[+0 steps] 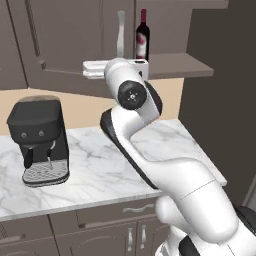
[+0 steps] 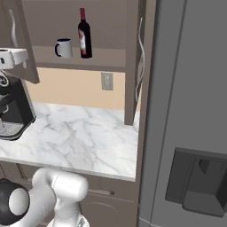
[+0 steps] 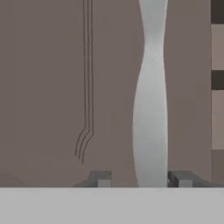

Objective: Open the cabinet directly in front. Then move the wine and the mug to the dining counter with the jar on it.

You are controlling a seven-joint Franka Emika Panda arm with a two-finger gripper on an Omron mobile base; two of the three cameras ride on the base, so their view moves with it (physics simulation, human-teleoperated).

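The cabinet stands open, with both doors swung out. On its shelf the wine stands upright just right of the mug. In the left base view the wine is in sight, but the open left door hides the mug. My gripper is at the left door's curved silver handle. The handle runs between the fingertips, with a gap on the left side, so the jaws are open around it. The same gripper sits low on that door, and it also appears as the gripper at the far left.
A black coffee machine stands on the marble worktop below the cabinet. The right door juts out over the worktop, next to a tall grey fridge. Low drawers lie under the worktop.
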